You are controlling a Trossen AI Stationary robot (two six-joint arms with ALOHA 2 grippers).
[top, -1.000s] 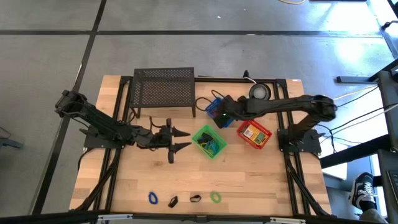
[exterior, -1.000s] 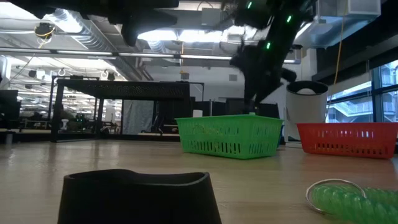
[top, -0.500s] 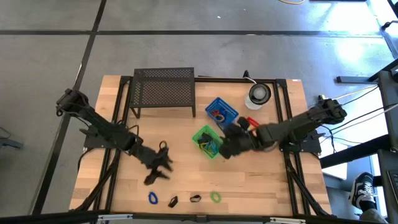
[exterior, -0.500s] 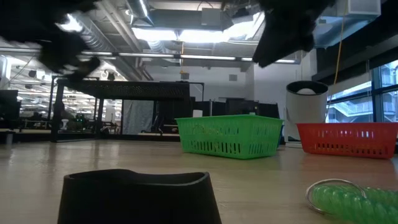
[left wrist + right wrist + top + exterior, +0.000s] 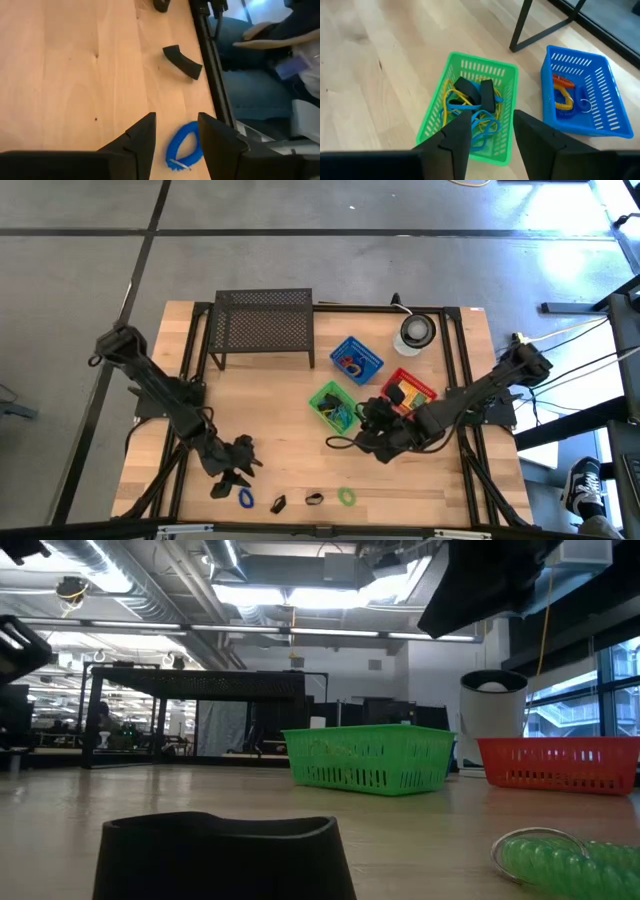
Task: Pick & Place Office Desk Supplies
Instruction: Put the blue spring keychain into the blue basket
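Note:
Along the table's near edge lie a blue coiled loop (image 5: 245, 498), two small black clips (image 5: 278, 503) (image 5: 314, 499) and a green coiled loop (image 5: 346, 497). My left gripper (image 5: 238, 472) hangs open just short of the blue loop (image 5: 182, 150), which shows beyond the gap of its fingers, untouched. My right gripper (image 5: 363, 411) is open above the bare table, at the right side of the green basket (image 5: 336, 407). That basket (image 5: 470, 120) holds loops and black clips. The blue basket (image 5: 582, 95) holds red and yellow loops.
A black mesh rack (image 5: 263, 328) stands at the far left, a round white and grey object (image 5: 416, 329) at the far right, and a red basket (image 5: 408, 392) with a yellow-orange packet beside the green one. In the left wrist view a person's legs show beyond the table's edge.
My left gripper has swung from mid-table toward the near edge and sunk, tipping down over the blue loop. My right gripper has swung from above the blue basket to the right side of the green basket. The things on the table have stayed put.

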